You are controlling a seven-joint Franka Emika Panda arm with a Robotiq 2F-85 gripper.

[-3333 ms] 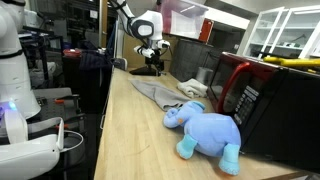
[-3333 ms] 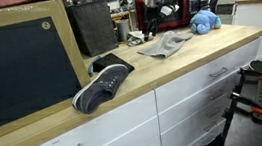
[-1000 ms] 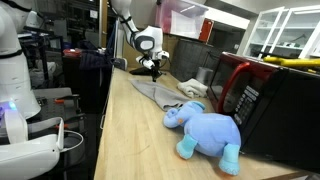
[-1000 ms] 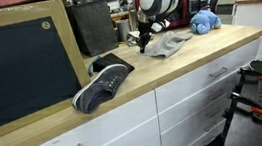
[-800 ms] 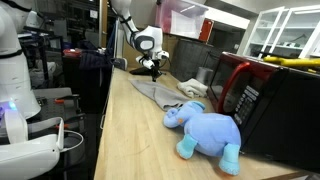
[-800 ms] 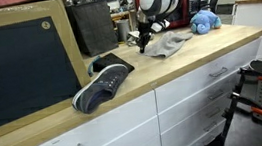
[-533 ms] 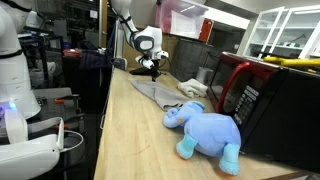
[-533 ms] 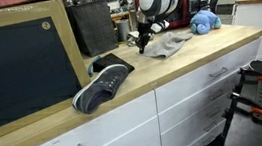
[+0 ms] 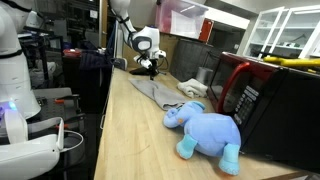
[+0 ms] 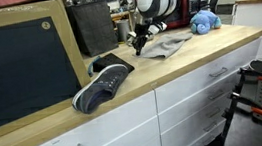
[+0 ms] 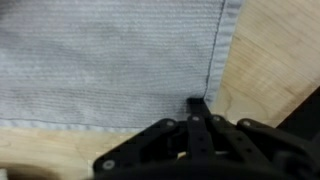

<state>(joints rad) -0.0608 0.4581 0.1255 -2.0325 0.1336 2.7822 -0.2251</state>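
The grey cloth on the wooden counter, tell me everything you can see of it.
The grey cloth is a finely woven fabric with a stitched hem, as the wrist view shows. It lies spread, mostly flat with a few folds, on the light wooden counter, one end close to the blue plush elephant. The black gripper is shut at a hemmed edge, apparently pinching it.

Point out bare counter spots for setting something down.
Free: the wood counter between shoe and grey cloth, and the edge strip alongside the blue plush. Crowded: around the cloth, where gripper, plush and microwave close in.
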